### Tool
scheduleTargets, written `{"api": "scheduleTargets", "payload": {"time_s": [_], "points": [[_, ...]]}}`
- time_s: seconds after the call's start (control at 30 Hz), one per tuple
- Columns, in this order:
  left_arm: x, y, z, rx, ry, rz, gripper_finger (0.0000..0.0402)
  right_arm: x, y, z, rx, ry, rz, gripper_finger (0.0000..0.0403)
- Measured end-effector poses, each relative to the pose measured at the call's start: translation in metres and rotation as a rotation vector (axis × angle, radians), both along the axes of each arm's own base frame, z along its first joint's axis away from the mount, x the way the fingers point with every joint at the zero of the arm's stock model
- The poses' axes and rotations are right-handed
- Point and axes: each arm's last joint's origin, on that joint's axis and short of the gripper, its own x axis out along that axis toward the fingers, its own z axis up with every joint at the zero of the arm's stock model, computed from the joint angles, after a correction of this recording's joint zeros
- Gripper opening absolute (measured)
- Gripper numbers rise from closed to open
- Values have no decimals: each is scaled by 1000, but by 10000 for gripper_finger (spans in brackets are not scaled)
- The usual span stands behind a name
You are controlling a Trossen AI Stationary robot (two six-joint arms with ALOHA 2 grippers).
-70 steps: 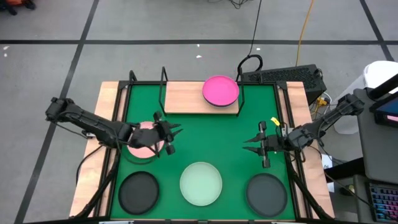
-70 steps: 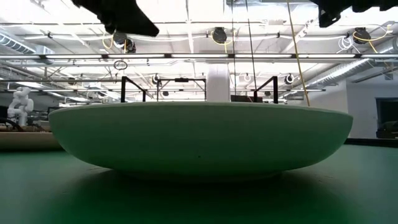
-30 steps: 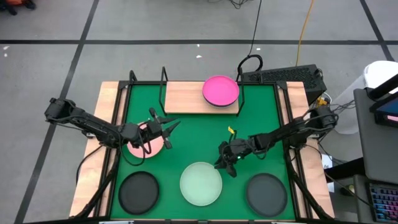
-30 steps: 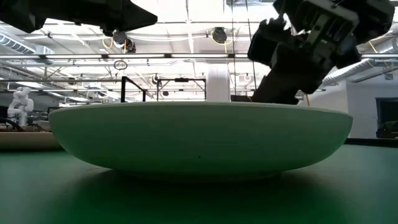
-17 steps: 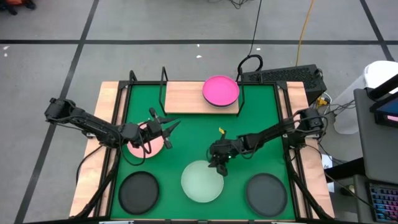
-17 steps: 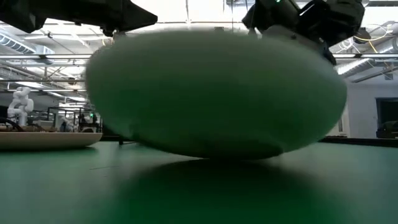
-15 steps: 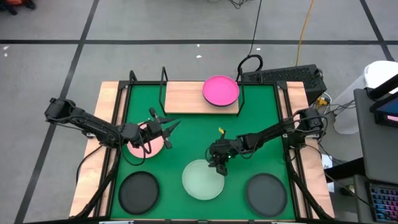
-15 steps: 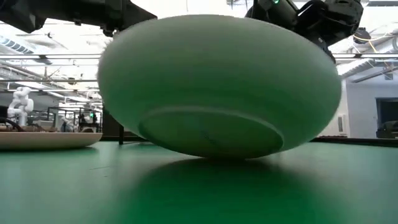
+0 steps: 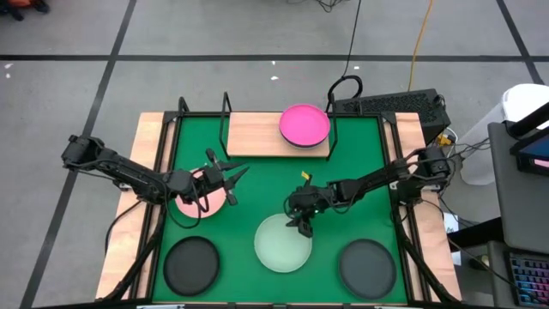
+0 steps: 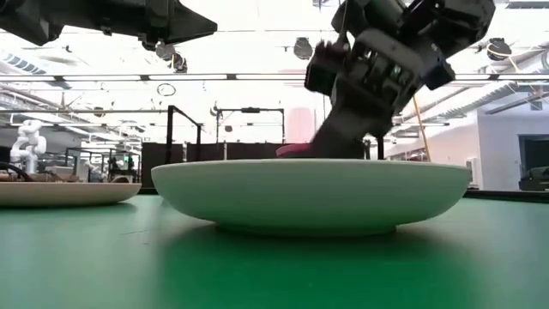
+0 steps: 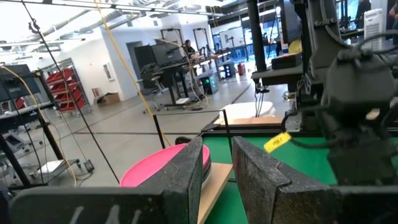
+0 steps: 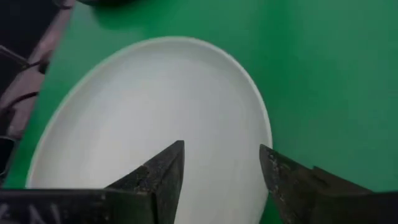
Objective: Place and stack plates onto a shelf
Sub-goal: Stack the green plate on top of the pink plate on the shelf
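Shifted mint plate (image 9: 282, 243); at least seven plates.

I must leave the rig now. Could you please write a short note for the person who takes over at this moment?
Right gripper: open, above the far rim of the mint plate, not holding it; the plate lies flat on the green mat.
Left gripper: hovers over the pale pink plate, holding nothing.
Done: the magenta plate and those under it are on the shelf.
Left: mint, pale pink and the two dark plates at the near edge remain on the mat, to be placed and stacked on the shelf.
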Motion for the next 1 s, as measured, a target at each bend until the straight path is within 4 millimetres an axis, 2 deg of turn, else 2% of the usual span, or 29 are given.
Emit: {"api": "scheduleTargets", "payload": {"time_s": [0.23,0.53,1.0], "points": [[0,1,0,0,1,4,94,-4,-2,23,-36,-85,14,192],[1,3,-1,-12,1,10,94,-4,-3,2,-60,20,-29,192],[1,4,-1,-22,1,14,94,-3,-3,-10,-65,60,-33,192]]}}
